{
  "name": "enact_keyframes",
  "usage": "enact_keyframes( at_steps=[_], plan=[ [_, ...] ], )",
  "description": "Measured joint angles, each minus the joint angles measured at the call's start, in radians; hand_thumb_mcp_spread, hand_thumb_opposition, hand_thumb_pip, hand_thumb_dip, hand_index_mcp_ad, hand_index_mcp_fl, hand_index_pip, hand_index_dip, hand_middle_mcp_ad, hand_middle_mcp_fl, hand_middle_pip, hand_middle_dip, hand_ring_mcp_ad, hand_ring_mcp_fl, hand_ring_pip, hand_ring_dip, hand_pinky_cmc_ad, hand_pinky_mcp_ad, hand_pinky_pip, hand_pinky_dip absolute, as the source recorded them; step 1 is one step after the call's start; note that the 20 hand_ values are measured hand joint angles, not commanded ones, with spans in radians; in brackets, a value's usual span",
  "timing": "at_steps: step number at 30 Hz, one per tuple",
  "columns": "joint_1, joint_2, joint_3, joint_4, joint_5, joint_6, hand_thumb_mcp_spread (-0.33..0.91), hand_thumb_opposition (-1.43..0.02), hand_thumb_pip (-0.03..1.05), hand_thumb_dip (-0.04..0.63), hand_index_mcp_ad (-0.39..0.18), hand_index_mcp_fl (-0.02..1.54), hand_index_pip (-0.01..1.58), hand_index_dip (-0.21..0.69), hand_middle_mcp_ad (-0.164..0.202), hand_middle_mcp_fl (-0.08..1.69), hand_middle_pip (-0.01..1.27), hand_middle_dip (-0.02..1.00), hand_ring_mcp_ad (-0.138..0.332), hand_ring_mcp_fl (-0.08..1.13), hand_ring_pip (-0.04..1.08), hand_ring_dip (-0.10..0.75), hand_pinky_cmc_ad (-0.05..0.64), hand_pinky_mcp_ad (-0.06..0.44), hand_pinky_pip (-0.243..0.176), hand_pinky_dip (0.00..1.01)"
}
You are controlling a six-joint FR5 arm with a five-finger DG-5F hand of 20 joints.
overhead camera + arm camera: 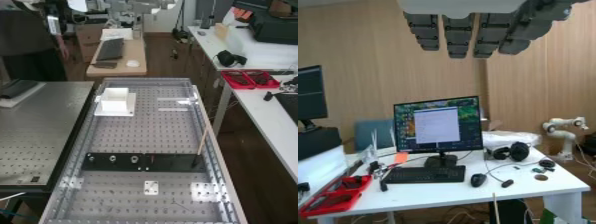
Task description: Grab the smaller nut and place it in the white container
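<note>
In the high view the smaller nut stands on the flat black bar, first in a row with the larger nut and the bearing to its right. The white container, box-shaped, sits farther up the bench near its far left corner, on a white plate. Straight fingers of the hand hang into the wrist view, spread slightly with gaps between them; the hand is open and holds nothing, high and away from the nuts.
A thin light stick rises from the bar's right end. A small white plate lies below the bar. Beside the bench are a metal table and a white desk with red trays. The wrist view includes a monitor.
</note>
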Motion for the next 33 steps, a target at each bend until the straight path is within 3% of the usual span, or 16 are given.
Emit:
enact_keyframes(
  at_steps=[4,7,11,15,18,20,27,33],
  plan=[
    [-0.049,-0.005,-0.026,0.030,-0.065,-0.008,0.00,0.00,0.01,0.000,-0.014,-0.01,0.02,0.017,0.063,0.00,0.01,0.03,0.052,0.01,0.01,0.012,0.051,0.042,-0.010,0.02],
    [-0.065,-0.004,-0.038,0.038,-0.088,-0.009,0.21,-0.23,0.29,0.037,-0.019,-0.01,0.04,0.017,0.063,0.03,0.06,0.06,0.058,0.01,0.04,0.019,0.073,0.087,-0.010,0.15],
    [-0.069,0.006,-0.056,0.040,-0.092,-0.004,0.28,-0.47,0.28,0.051,-0.023,-0.01,0.07,0.031,0.063,0.05,0.10,0.15,0.093,0.01,0.07,0.038,0.213,0.195,-0.028,0.35],
    [-0.058,0.021,-0.074,0.042,-0.073,0.003,0.29,-0.59,0.30,0.054,-0.024,0.00,0.09,0.031,0.072,0.05,0.11,0.18,0.136,0.01,0.09,0.051,0.298,0.279,-0.030,0.45],
    [-0.042,0.035,-0.090,0.043,-0.050,0.009,0.29,-0.62,0.31,0.054,-0.024,0.02,0.09,0.031,0.072,0.05,0.12,0.20,0.155,0.01,0.10,0.066,0.351,0.298,-0.061,0.50],
    [-0.028,0.048,-0.103,0.046,-0.031,0.012,0.29,-0.63,0.31,0.051,-0.024,0.02,0.10,0.037,0.075,0.09,0.13,0.21,0.154,0.01,0.10,0.066,0.365,0.312,-0.058,0.52],
    [-0.004,0.076,-0.122,0.043,-0.002,0.014,0.30,-0.66,0.31,0.051,-0.024,0.02,0.10,0.049,0.093,0.09,0.13,0.22,0.166,0.01,0.11,0.075,0.401,0.328,-0.075,0.55],
    [0.006,0.092,-0.124,0.027,0.013,0.009,0.29,-0.67,0.31,0.051,-0.021,0.02,0.10,0.049,0.101,0.10,0.13,0.22,0.182,0.01,0.12,0.075,0.394,0.328,-0.080,0.56]
  ],
)
